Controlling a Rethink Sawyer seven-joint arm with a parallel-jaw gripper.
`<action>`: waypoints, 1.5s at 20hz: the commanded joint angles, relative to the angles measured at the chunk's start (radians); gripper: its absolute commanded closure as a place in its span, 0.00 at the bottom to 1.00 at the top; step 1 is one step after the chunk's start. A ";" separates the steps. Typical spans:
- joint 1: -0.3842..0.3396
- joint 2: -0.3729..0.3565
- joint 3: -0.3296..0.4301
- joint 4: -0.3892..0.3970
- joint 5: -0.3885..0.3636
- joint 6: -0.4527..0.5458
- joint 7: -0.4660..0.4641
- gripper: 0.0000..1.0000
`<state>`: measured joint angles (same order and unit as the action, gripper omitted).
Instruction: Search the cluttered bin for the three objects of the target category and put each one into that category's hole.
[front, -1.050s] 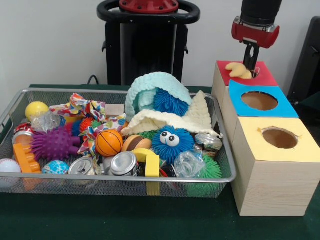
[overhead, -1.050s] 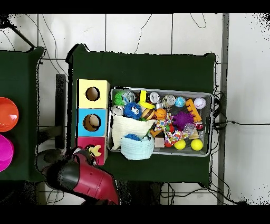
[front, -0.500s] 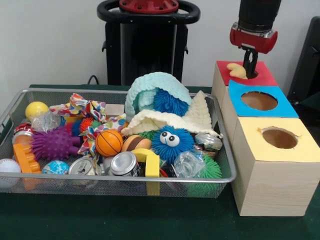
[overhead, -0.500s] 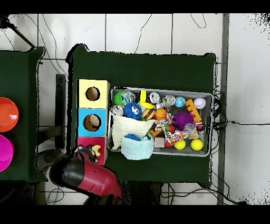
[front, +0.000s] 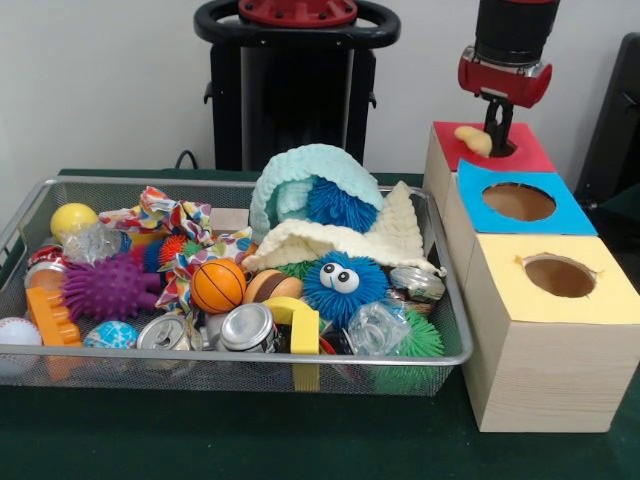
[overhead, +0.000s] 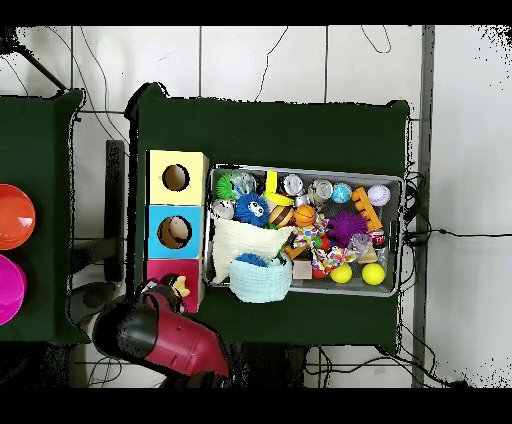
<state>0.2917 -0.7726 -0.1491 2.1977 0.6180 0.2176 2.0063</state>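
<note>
A small yellow curved toy (front: 471, 137) lies on the red-topped box (front: 528, 152), at the edge of its hole. My gripper (front: 496, 132) hangs straight over that hole, right beside the toy and touching it or nearly so. Whether it holds the toy cannot be made out. In the overhead view the toy (overhead: 181, 288) shows on the red box (overhead: 160, 271), with my gripper (overhead: 160, 291) at its edge. The wire bin (front: 230, 355) to the left is heaped with toys, balls, cans and cloths.
A blue-topped box (front: 475, 186) and a yellow-topped box (front: 505, 290) with round holes stand in line with the red one. The bin (overhead: 402, 235) lies close beside the boxes. Orange and pink bowls (overhead: 8, 215) sit on a separate table.
My gripper has sunk slightly and shifted a little left over the red box. The yellow toy has edged toward the hole.
</note>
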 joint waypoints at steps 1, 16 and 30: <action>0.034 -0.011 -0.060 -0.042 -0.023 0.140 0.234 1.00; 0.058 -0.006 -0.143 -0.181 -0.082 0.364 0.239 1.00; -0.084 -0.024 -0.084 -0.111 -0.139 0.268 0.000 1.00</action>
<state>0.3142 -0.7985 -0.2983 2.1108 0.5421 0.4989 2.0063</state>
